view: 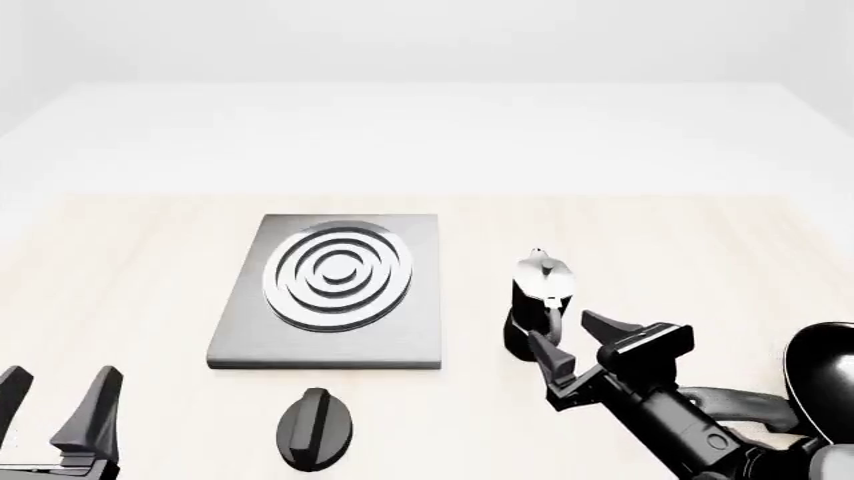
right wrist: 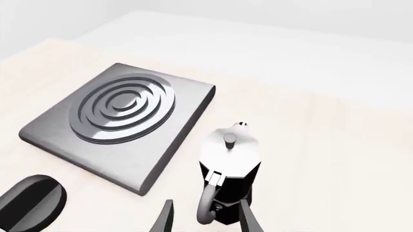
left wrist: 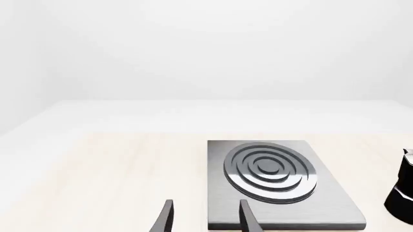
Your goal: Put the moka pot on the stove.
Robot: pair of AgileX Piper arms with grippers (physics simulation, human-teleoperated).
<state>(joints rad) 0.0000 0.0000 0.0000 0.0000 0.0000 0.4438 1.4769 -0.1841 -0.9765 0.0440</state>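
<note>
We are seeing moka pot (view: 539,300) standing right of stove (view: 334,290); right gripper (view: 587,348) hovering open in front of it — left gripper (view: 54,400) idling open, lower left.

My right gripper (view: 581,345) hangs above the table, its arm coming in from about 4 o'clock in the front view and the fingers aimed toward 10 o'clock. The jaws are spread wide, and both fingertips (right wrist: 166,212) show apart in the right wrist view. My left gripper (view: 56,385) sits low at about 7 o'clock, fingers pointing toward 12 o'clock, jaws parted with nothing between them.
</note>
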